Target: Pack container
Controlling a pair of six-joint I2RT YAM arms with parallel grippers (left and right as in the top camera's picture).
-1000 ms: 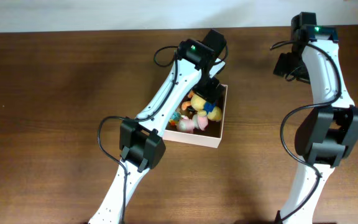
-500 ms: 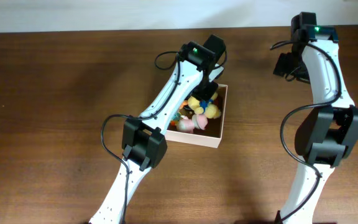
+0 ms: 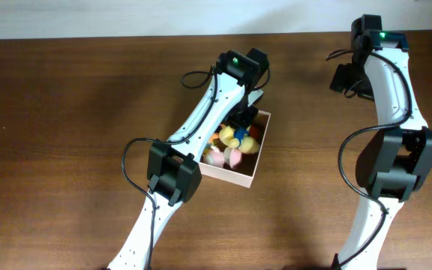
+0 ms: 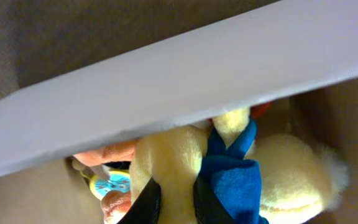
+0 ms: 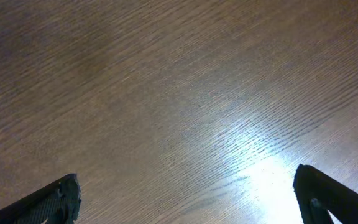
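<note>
The container (image 3: 229,175), a shallow white-walled box with a tan inside, sits at mid-table and holds several small plush toys. My left gripper (image 3: 245,118) reaches in over its far rim. In the left wrist view the left gripper (image 4: 177,202) is shut on a fold of a yellow plush toy (image 4: 173,155) that wears a blue scarf (image 4: 229,177). The container's white wall (image 4: 166,93) crosses that view just above the toy. My right gripper (image 5: 188,193) is open over bare wood, with nothing between its fingers. From overhead the right gripper (image 3: 347,78) hangs at the table's back right, far from the box.
Around the yellow toy (image 3: 231,136) lie a pink toy (image 3: 231,157), an orange one (image 4: 104,152) and a small round blue-faced piece (image 4: 112,185). The left arm's elbow (image 3: 172,174) hangs close to the container's left side. Brown wooden table (image 3: 66,112) lies all round.
My left gripper went from open to shut on the yellow plush toy. The container has slid a little toward the front left and turned slightly. The right arm has not moved.
</note>
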